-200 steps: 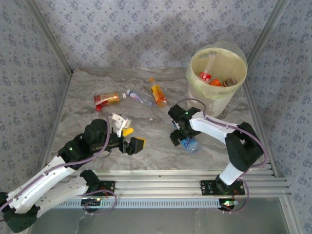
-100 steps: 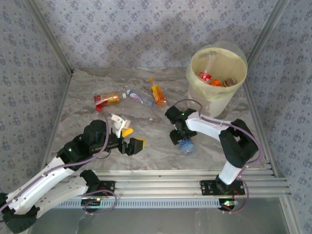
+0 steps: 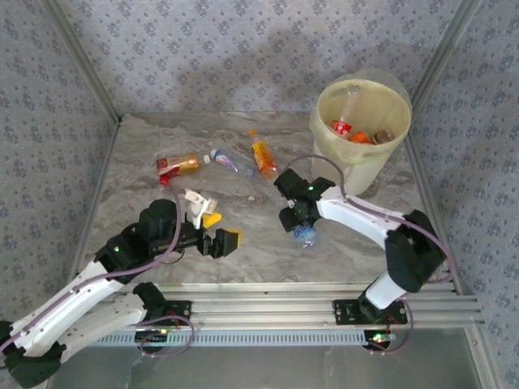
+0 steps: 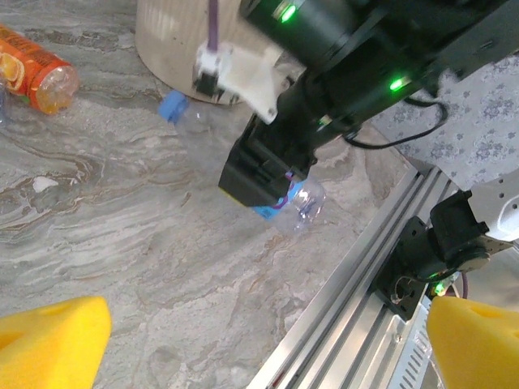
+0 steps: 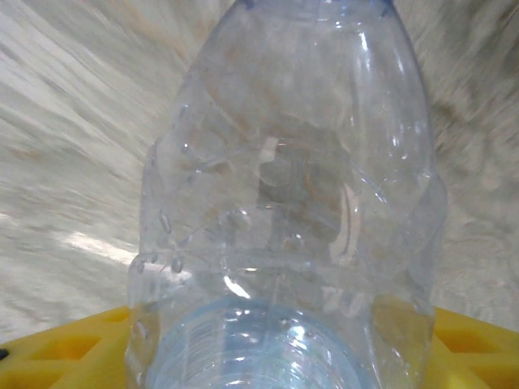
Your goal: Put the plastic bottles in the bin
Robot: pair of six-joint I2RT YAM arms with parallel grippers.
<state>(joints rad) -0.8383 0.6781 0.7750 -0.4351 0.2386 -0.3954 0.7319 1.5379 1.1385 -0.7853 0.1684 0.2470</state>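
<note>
The right gripper [image 3: 297, 220] is down over a clear bottle [image 3: 305, 236] with a blue label. The bottle is near the middle of the table [image 3: 365, 251], on the near side of the bin [image 3: 324, 150], which stands at the far right with some bottles already inside. In the wrist view the gripper's yellow pads [image 5: 65, 361] sit against both sides of the bottle's body, so it appears clamped on it. The bottle looks empty, so it is probably very light, thin-walled and smooth. A hard squeeze would likely dent it, and a loose one could let it slip or swing. A hold across the stiffer labelled middle seems soundest. The left gripper [image 3: 220, 229] hovers at the near left with its jaws wide apart, holding nothing. Three more bottles [image 3: 262, 156] lie on the far side of the table, left of the bin.
</note>
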